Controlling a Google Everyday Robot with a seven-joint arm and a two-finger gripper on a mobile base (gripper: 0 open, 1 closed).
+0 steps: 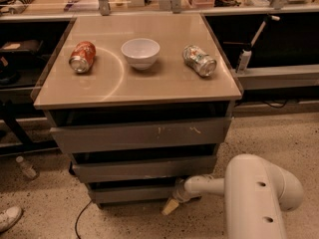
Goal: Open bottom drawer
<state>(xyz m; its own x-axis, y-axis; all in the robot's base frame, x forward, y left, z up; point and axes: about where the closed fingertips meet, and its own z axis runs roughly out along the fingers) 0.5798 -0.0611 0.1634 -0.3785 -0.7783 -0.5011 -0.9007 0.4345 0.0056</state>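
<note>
The bottom drawer [132, 193] is the lowest, narrowest grey front of the three-drawer cabinet, close to the floor, and looks pushed in. My gripper [170, 206] is at the end of the white arm [259, 195], low at the drawer's right front corner, with its tan tip pointing down-left toward the floor. The tip sits just in front of and below the drawer's front panel.
The top drawer [142, 135] has pale scratch marks and the middle drawer [144, 168] is plain. On the cabinet top are an orange can [82, 56], a white bowl [140, 52] and a silver can [199, 60]. A bottle [26, 167], a shoe [9, 218] and a cable [79, 219] are on the floor at left.
</note>
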